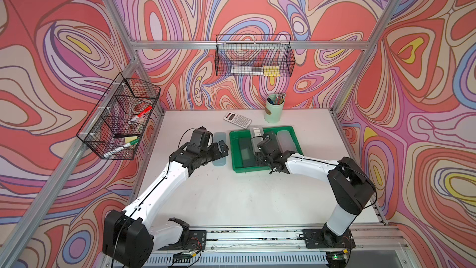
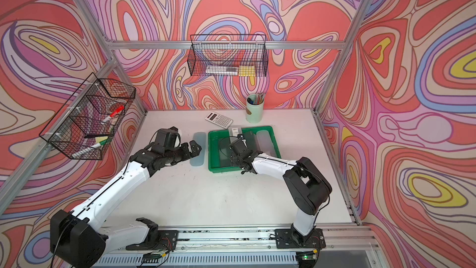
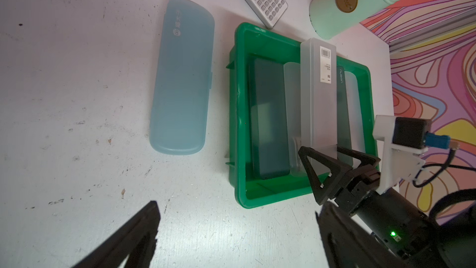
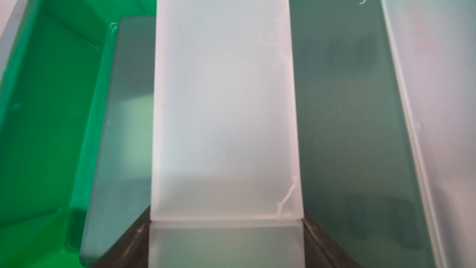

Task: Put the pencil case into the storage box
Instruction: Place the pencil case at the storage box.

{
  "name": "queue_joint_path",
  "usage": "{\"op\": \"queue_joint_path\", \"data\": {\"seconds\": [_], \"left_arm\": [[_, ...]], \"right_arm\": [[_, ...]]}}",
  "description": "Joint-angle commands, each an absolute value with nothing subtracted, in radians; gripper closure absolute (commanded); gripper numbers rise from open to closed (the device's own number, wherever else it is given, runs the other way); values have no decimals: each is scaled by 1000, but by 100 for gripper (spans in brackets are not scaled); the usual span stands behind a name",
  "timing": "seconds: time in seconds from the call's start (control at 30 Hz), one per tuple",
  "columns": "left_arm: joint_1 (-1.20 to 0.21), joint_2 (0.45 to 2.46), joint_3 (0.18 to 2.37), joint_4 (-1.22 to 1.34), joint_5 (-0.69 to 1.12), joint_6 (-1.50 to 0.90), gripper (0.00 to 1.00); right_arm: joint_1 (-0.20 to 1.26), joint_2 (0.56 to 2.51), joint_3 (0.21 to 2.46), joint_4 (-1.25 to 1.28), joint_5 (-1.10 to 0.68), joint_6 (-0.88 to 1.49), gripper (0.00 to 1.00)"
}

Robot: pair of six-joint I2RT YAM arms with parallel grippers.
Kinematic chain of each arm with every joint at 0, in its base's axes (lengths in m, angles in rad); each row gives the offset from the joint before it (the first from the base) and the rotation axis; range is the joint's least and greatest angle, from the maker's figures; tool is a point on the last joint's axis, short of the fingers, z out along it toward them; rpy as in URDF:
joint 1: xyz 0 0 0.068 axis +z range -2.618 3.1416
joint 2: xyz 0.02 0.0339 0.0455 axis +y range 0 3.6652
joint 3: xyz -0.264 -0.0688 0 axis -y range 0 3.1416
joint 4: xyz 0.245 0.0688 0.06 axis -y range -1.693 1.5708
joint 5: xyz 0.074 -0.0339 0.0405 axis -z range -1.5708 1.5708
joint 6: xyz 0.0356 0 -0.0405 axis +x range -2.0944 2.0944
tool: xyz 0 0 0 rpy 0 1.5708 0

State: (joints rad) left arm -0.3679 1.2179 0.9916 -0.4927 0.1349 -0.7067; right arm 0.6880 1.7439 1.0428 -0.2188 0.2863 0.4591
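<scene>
- Pencil case, frosted clear with a barcode label [image 3: 319,99], is hanging over the green storage box [image 3: 238,125], lengthwise, with its labelled end reaching past the far rim.
- Right gripper [image 3: 324,153] is clamping the near end of that case, one jaw on each long side. The right wrist view shows the case [image 4: 224,99] filling the gap between the black fingers.
- I can't tell if the held case is touching the cases under it.
- Right arm is standing up from its near-right base, elbow bent sharply, white forearm reaching left and away over the box's near rim.
- Inside the box, a dark case [image 3: 269,125], a second dark case [image 4: 347,99] and a pale case [image 4: 438,99] are lying flat.
- Blue pencil case [image 3: 183,78] is lying on the table [image 1: 231,202], just beside the box's left wall.
- Left gripper [image 1: 222,148] is hovering over the blue case, jaws wide apart and holding nothing.
- Left arm is stretching long from the near-left base, wrist turned toward the box.
- Calculator [image 1: 237,119] and pen cup [image 1: 273,112] are sitting behind the box.
</scene>
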Motion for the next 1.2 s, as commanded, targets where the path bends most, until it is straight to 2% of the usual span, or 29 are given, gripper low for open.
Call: {"op": "queue_joint_path", "data": {"seconds": [0.0,0.2,0.27,0.37,0.57,0.73,0.9,1.0,1.17], "left_arm": [[-374,1206,977,-478,127,-698,1],[-374,1189,977,-484,124,-698,1],[-374,1186,977,-487,123,-697,1],[-374,1184,974,-488,122,-698,1],[-374,1187,980,-488,124,-704,1],[-374,1177,980,-494,121,-701,1],[-374,1175,977,-496,117,-696,1],[-374,1178,974,-495,116,-696,1],[-374,1180,939,-466,122,-707,1]], "right_arm": [[681,1716,1008,-246,288,482,50],[681,1683,1003,-278,293,476,38],[681,1673,1002,-285,291,474,26],[682,1663,1010,-303,289,469,16],[682,1631,1032,-341,312,460,8],[681,1611,1068,-374,336,449,9],[673,1651,1138,-424,370,420,16],[640,1684,1150,-411,316,410,24],[602,1755,1175,-408,247,400,30]]}}
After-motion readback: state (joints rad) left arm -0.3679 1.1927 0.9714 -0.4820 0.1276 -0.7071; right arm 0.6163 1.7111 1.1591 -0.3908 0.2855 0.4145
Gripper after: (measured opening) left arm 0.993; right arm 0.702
